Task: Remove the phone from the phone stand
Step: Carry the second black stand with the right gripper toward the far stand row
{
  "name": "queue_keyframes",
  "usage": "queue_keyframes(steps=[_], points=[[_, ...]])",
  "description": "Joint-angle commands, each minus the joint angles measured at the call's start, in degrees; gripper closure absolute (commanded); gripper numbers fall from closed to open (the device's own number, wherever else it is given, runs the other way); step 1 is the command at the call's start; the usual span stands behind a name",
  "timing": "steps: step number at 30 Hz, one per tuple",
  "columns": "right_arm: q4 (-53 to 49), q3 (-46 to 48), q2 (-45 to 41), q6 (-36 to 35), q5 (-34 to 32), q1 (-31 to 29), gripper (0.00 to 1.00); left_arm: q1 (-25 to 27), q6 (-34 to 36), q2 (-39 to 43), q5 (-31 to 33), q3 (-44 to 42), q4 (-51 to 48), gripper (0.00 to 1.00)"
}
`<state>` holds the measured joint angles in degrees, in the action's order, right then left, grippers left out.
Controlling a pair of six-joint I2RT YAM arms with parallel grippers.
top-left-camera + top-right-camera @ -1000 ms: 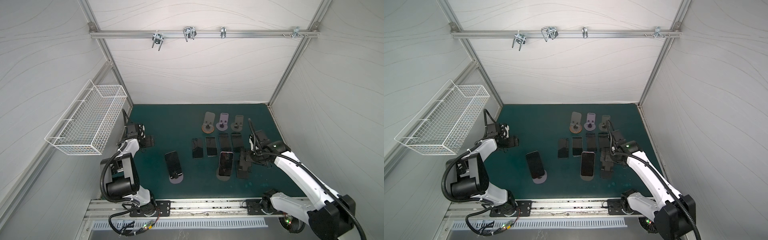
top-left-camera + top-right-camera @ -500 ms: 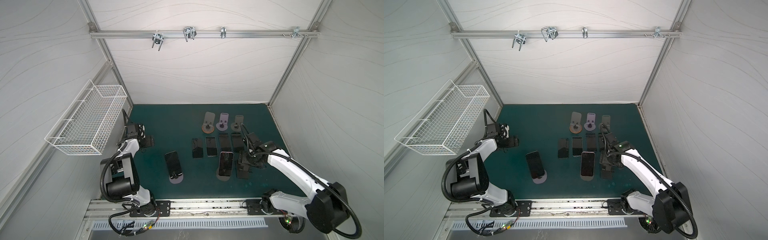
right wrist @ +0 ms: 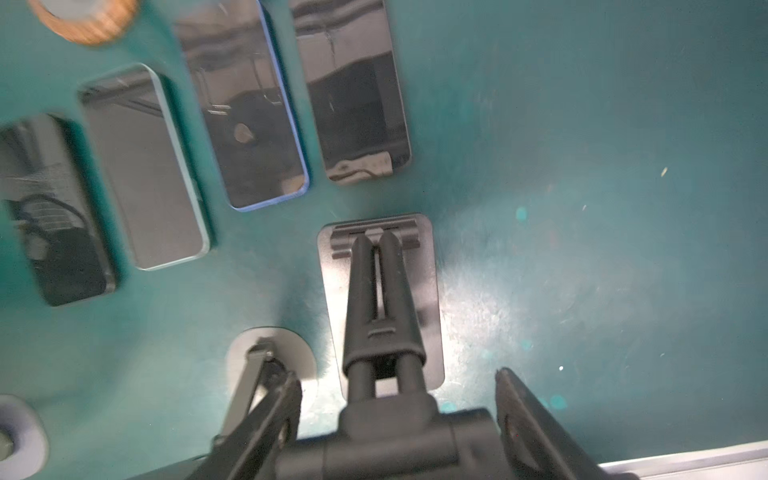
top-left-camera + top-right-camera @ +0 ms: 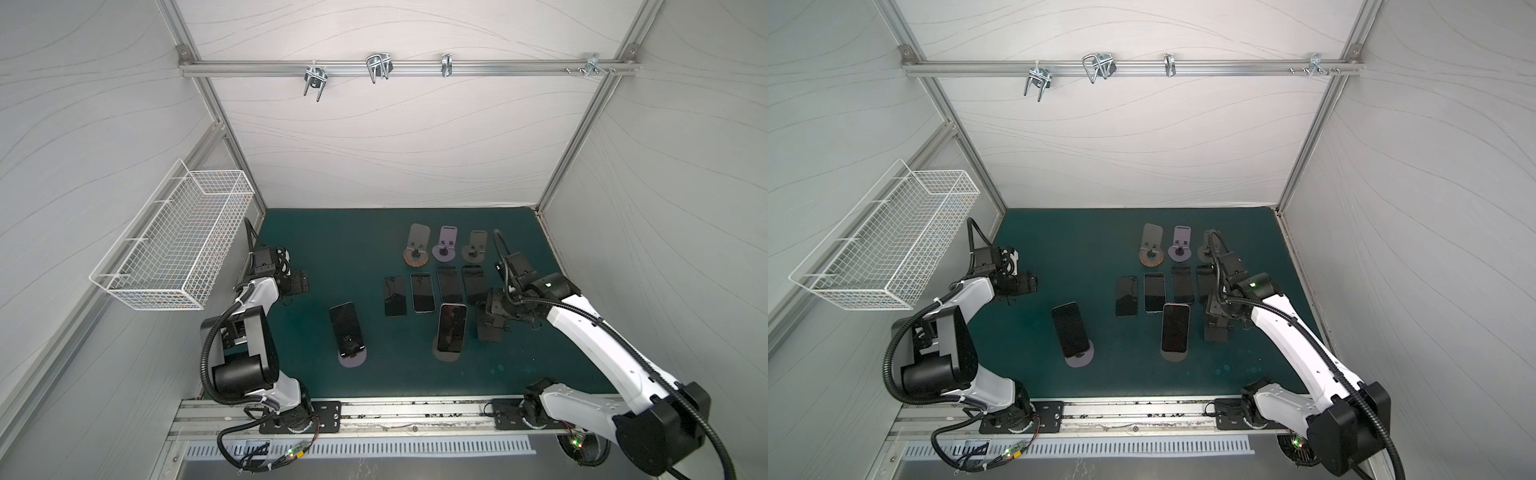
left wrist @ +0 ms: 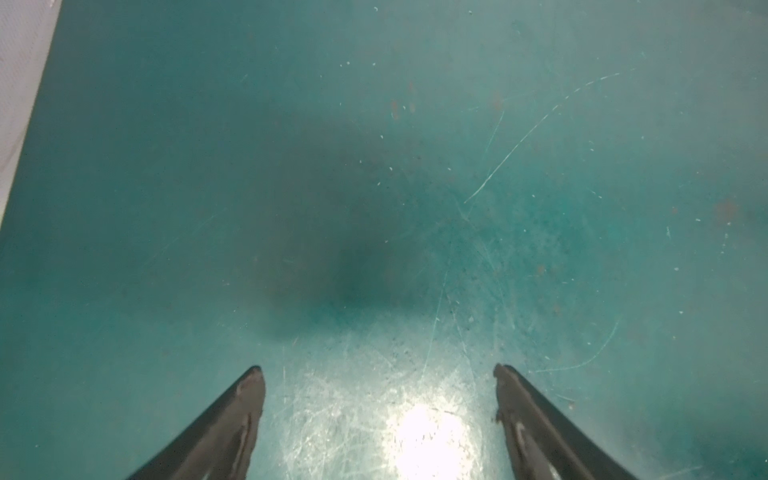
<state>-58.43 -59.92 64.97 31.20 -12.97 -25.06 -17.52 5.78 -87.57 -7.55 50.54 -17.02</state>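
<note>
The right claw (image 3: 397,378) hangs low over the black stand (image 3: 361,291) — its two fingers (image 3: 274,415) sit one on each side of the stand's thick top part, very close to it. I cannot tell if they are pinching that part or are only next to it. The black stand has no phone in it. The stand's flat foot hangs above the green desk (image 4: 353,232) right under the claw.

Just beside this claw, toward the middle of the desk, the pale-edged phone (image 4: 452,328) leans on the grey stand (image 4: 445,356), screen up and tilted. It is not touching the claw.

A bit farther back, four flat phones (image 4: 422,292) lie side by side on the desk. Behind them, three more stands (image 4: 446,243) are in a row near the back wall.

The dark phone (image 4: 347,328) leans on the purple stand (image 4: 353,360), well apart from both claws.

The left claw (image 5: 378,369) is far over by the left wall — its fingers are spread wide over the bare desk. A white wire basket (image 4: 178,249) hangs on the wall near it
</note>
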Motion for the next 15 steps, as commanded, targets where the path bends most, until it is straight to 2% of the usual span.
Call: queue_keyframes(steps=[1, 4, 7, 15], points=[[-2.25, -7.18, 2.74, -5.21, -0.94, 1.02, 0.36, -0.32, 0.46, 1.26, -0.26, 0.78, 1.37, 0.12], [-1.65, -13.13, 6.11, -7.29, -0.10, 1.06, 0.36, -0.26, 0.25, 1.17, -0.14, 0.79, 1.29, 0.12], [-1.68, -20.14, 10.87, -6.42, 0.87, 0.41, 0.38, -0.24, 0.34, 1.62, -0.19, 0.43, 1.71, 0.12], [-1.33, -37.84, 25.76, -4.93, 1.08, -7.86, 0.37, -0.28, 0.43, 2.10, -0.36, 0.00, 2.19, 0.13]])
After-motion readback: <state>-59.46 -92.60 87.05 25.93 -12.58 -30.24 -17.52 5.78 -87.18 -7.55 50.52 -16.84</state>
